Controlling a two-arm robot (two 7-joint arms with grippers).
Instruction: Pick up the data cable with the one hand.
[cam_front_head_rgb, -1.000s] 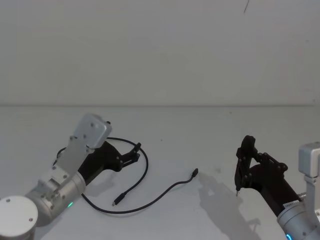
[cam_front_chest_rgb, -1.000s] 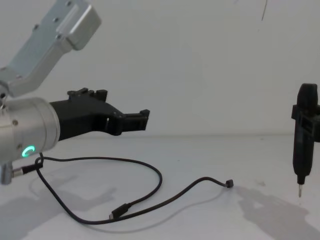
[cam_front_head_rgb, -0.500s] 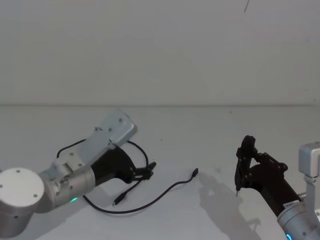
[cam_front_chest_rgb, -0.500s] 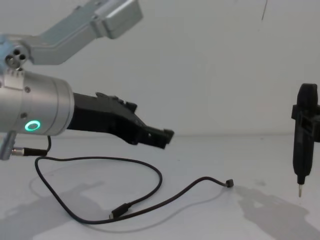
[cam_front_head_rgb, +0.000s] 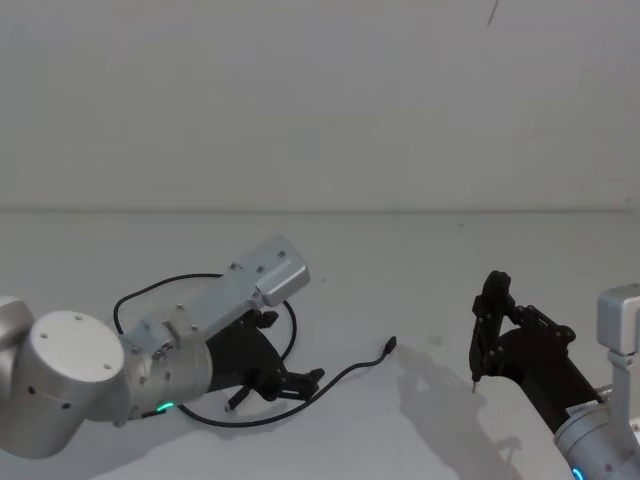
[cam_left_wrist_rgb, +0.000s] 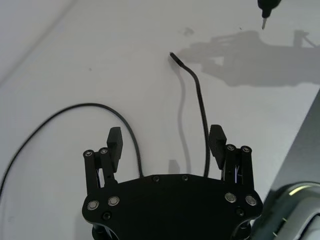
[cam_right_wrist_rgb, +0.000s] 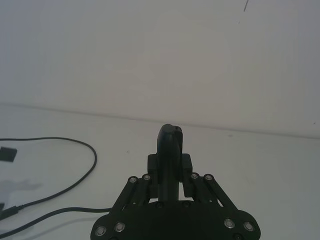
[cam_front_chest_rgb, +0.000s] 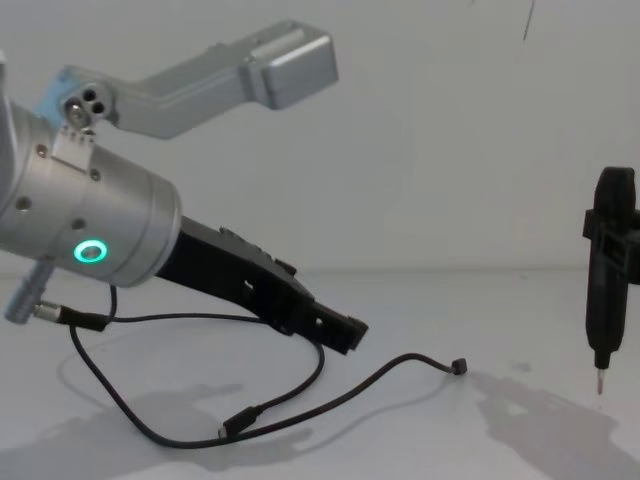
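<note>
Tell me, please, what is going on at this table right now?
The left gripper hangs low over the data cable on the white table. Its fingers are open with strands of cable running between them, and nothing is gripped yet. The right gripper waits off to the right, shut on a black pen-shaped tool pointing down.

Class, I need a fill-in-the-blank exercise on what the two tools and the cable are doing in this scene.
1. The left tool hovers over the data cable with its fingers ___.
2. The data cable lies on the ___.
3. The right tool is shut on a black pen-shaped probe whose metal tip points ___.
Missing words: open; table; down.
</note>
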